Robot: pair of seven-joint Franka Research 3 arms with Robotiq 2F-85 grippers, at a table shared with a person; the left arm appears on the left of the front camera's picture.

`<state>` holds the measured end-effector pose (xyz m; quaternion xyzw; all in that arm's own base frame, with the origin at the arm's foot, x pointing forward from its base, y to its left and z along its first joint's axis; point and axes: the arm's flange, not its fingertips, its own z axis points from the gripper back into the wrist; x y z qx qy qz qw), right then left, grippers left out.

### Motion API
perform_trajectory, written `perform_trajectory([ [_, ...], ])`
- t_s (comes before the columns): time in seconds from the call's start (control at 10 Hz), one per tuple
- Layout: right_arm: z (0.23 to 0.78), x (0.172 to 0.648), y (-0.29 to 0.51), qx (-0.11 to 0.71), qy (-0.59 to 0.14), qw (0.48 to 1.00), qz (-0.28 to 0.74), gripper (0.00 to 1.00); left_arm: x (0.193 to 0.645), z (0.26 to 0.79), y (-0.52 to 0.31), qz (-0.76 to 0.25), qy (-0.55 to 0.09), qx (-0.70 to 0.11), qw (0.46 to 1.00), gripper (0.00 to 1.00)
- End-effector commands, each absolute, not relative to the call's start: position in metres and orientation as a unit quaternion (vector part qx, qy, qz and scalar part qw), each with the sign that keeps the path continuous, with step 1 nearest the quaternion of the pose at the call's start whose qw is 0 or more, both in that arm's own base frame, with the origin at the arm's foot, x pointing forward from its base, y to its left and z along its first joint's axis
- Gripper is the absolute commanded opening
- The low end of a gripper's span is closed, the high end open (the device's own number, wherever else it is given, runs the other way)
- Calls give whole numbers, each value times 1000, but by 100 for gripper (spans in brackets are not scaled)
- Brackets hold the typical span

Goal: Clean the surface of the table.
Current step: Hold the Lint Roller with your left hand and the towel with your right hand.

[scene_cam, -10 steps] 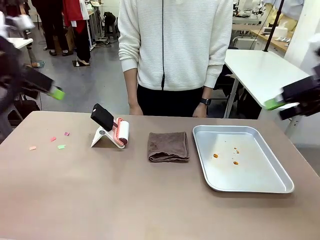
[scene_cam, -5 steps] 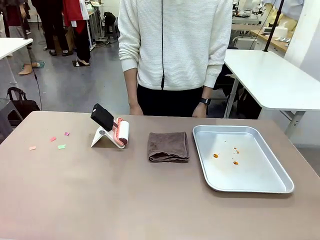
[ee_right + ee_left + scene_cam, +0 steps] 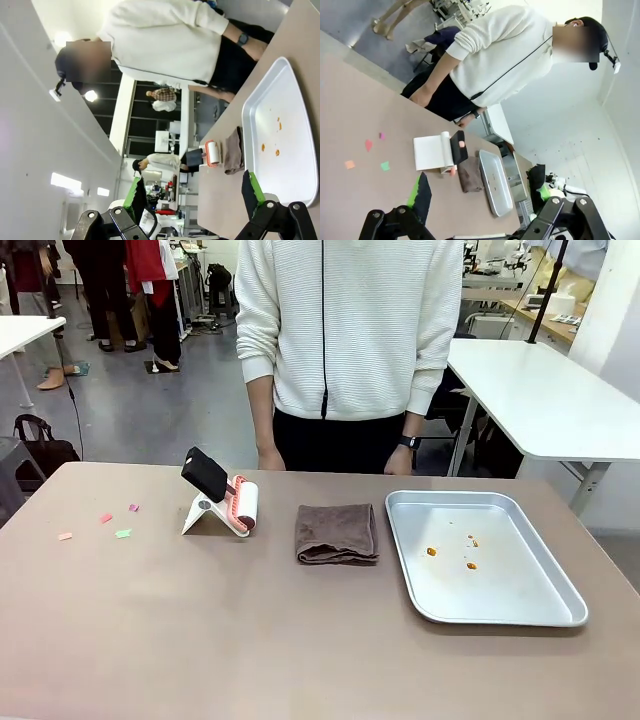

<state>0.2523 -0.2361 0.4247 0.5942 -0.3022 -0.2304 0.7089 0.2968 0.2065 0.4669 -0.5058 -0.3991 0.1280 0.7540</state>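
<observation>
Taupe table (image 3: 250,640) spans the near foreground, the person (image 3: 350,330) standing at its far edge.

On it, left to right:
- small coloured paper scraps (image 3: 122,533), far left
- lint roller (image 3: 225,502) propped on a white stand
- folded brown towel (image 3: 337,533), centre
- metal tray (image 3: 500,618), right, with a few orange specks (image 3: 431,551) inside

Left gripper (image 3: 479,180) is up off the table, fingers spread wide, grasping nothing. Right gripper (image 3: 192,182) is likewise raised, released and empty.
</observation>
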Motion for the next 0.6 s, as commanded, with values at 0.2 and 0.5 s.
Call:
perform_trajectory([
  [0.2, 432, 250, -234, 595, -299, 712, -224, 100, 282, 465, 222, 124, -401, -501, 757, 100],
  [0.5, 432, 250, -234, 595, -299, 712, -224, 100, 282, 465, 222, 124, -401, -501, 757, 100],
])
